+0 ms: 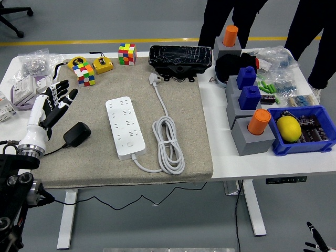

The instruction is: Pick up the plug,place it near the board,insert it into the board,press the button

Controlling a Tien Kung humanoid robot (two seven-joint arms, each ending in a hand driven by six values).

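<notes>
Left hand: I see it over the left edge of the mat, fingers fanned apart, gripping nothing.
Left arm: I've got the black forearm running from the lower left corner up to that hand's white wrist.
Right hand: barely in my picture, only a sliver at the bottom right corner, so I cannot tell how its fingers stand.
Plug: black adapter lying flat on the mat just below and to the right of my left hand, apart from the fingertips, its thin black cable trailing off toward the arm.
Board: white power strip, further right of the hand beyond the plug, lying lengthwise on the mat, sockets up.
Board's cord: white, coiled in a long loop right beside the strip, its own white plug up near the black box.
Mat: beige cloth covering the left part of the white surface.
Cubes: one colourful cube just above and right of the hand, another further up.
Far right: grey blocks with orange and blue caps, plus a blue bin holding a lemon.
People: I see dark legs standing at the far side.
</notes>
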